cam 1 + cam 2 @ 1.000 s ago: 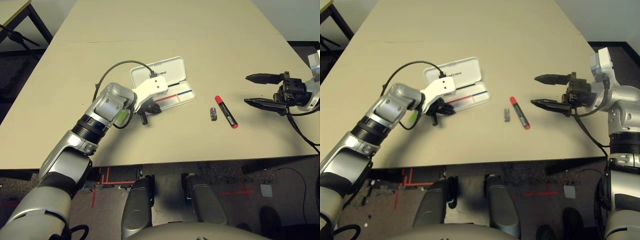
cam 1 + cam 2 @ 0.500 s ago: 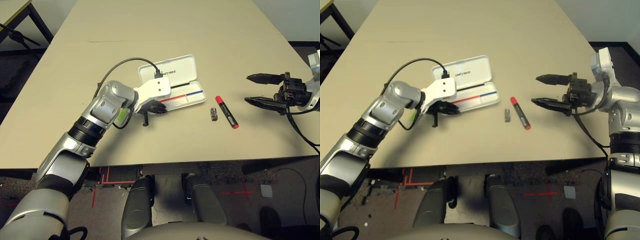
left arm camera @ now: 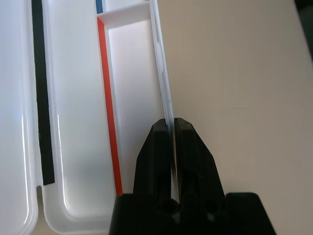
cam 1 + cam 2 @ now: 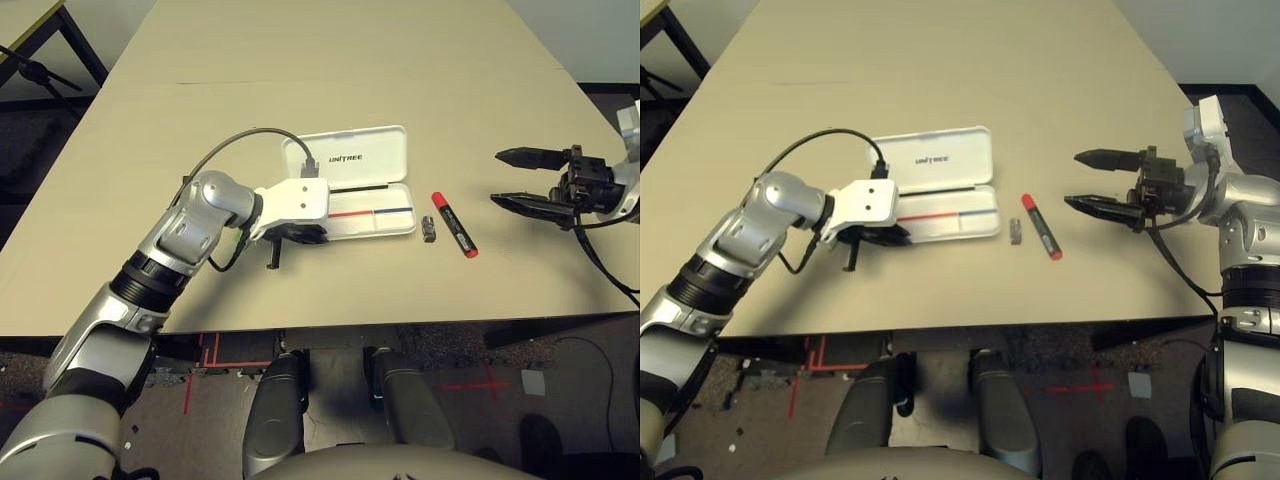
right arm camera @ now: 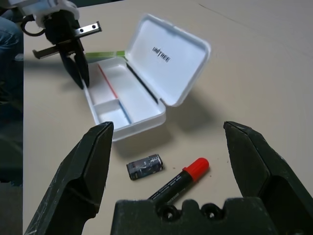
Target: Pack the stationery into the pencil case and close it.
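Seen by the left eye, the white pencil case has been shifted toward the robot's right and turned squarer to the table edge over the last second, its lid raised; the marker and the grey block have kept their places, the block now just beside the case, which likely makes for a shorter carry. The right eye view catches the right gripper, its fingers spread above the table past the marker, gripping nothing. From the left wrist, the left gripper pinches the case's near wall, apparently to steady it for packing; the bare compartments beside red and blue lines show no stationery where visible. The right wrist view looks over the marker and block, both lying outside on the table, toward the open case, a divider splitting off a small compartment and no stationery visible in the tray. A light-green stick lies beyond the case's far end, also unpacked. All three pieces remain to be loaded before closing, with the marker or block the probable first pick.
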